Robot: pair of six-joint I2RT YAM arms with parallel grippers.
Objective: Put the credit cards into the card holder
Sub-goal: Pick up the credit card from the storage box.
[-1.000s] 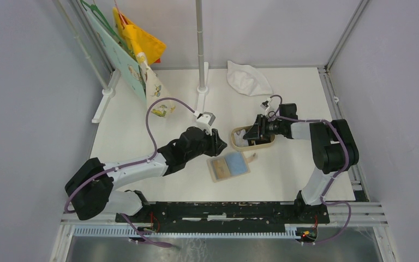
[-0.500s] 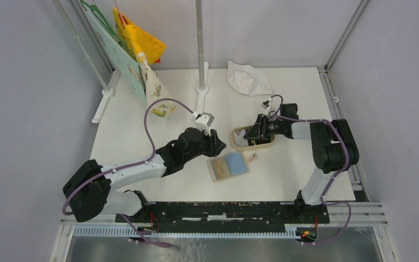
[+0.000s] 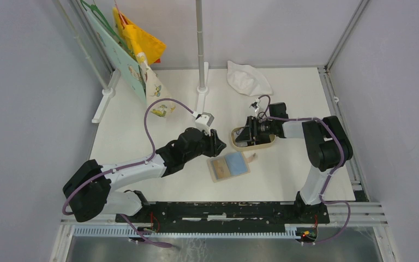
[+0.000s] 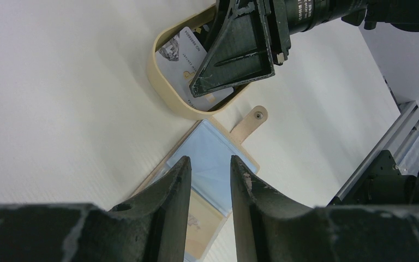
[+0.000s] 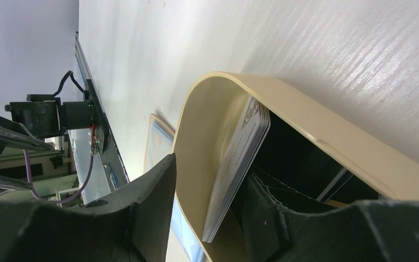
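- The left gripper is hovering just above the open card holder, jaws slightly apart and empty.
- The right gripper is dipping into the tan tray, jaws apart.
- The right wrist view is showing the credit cards standing on edge between its fingers.

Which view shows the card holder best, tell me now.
Top external: the card holder lies open and whole, blue lining up. Left wrist shows its lining and snap strap, but the left end effector covers part. Right wrist catches only a sliver of its edge beyond the tray.
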